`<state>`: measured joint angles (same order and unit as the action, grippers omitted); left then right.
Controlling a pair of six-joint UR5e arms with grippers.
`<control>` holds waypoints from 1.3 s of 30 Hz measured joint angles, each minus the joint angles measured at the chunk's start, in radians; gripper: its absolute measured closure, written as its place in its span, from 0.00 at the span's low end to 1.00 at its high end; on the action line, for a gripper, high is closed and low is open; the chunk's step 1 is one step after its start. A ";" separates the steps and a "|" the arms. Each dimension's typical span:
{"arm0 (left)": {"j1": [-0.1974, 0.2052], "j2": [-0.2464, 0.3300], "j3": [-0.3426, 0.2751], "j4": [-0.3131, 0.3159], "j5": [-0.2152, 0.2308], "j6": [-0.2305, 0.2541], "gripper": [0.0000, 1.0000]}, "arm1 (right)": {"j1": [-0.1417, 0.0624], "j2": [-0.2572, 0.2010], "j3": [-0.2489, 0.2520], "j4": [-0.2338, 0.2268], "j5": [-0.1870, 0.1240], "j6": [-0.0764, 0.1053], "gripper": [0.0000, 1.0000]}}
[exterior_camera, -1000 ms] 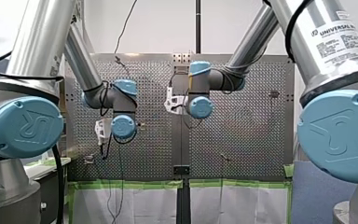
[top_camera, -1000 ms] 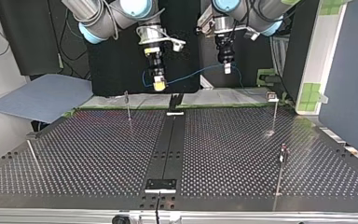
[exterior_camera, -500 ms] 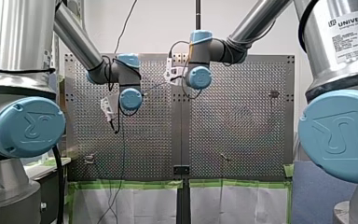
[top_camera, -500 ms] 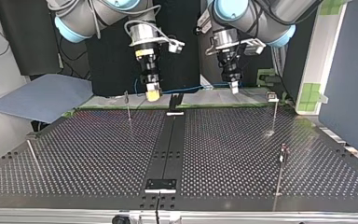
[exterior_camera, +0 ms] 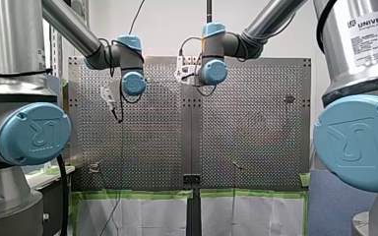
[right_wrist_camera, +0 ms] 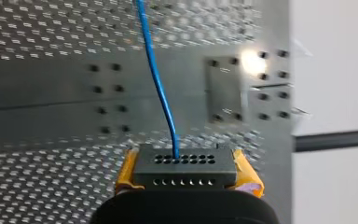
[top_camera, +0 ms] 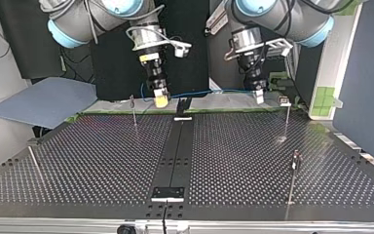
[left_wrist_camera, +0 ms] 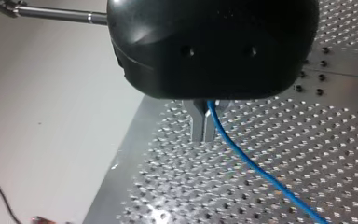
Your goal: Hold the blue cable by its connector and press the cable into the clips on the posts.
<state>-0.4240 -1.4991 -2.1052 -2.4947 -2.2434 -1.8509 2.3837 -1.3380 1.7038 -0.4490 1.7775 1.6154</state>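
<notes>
The blue cable (top_camera: 204, 91) hangs stretched between my two grippers over the table's far edge in the top view. My right gripper (top_camera: 161, 100), with yellow pads, is shut on the cable's black connector (right_wrist_camera: 185, 170), and the cable (right_wrist_camera: 156, 79) runs out of the connector's face. My left gripper (top_camera: 259, 96) is further along toward the top view's right, close to a clip post (top_camera: 286, 117). Its metal fingers (left_wrist_camera: 204, 137) are shut on the cable (left_wrist_camera: 256, 170), which trails away over the perforated plate.
Another thin post (top_camera: 134, 109) stands near my right gripper. One more post (top_camera: 292, 178) is nearer the camera at the top view's right, and a leaning rod (top_camera: 35, 163) is at its left. A black rail (top_camera: 175, 151) runs down the table's middle. A grey sheet (top_camera: 44, 100) lies beyond the far left corner.
Both grippers rose. My left gripper moved to the top view's right, pulling the cable out straighter. Both grips stay shut.
</notes>
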 joint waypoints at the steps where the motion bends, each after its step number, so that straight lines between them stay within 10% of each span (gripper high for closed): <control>1: 0.002 0.008 0.005 -0.008 0.000 -0.002 1.00 | -0.001 0.011 -0.008 0.012 -0.008 0.002 1.00; 22: 0.121 0.190 0.051 -0.205 0.054 0.017 1.00 | 0.023 0.077 -0.203 0.127 -0.070 0.004 1.00; 39: 0.290 0.101 0.125 -0.374 0.222 0.055 1.00 | 0.021 0.080 -0.355 0.155 -0.098 0.016 1.00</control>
<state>-0.1339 -1.3985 -1.9802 -2.8689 -2.0209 -1.7962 2.4043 -1.2578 1.3486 -0.2941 1.6797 1.6315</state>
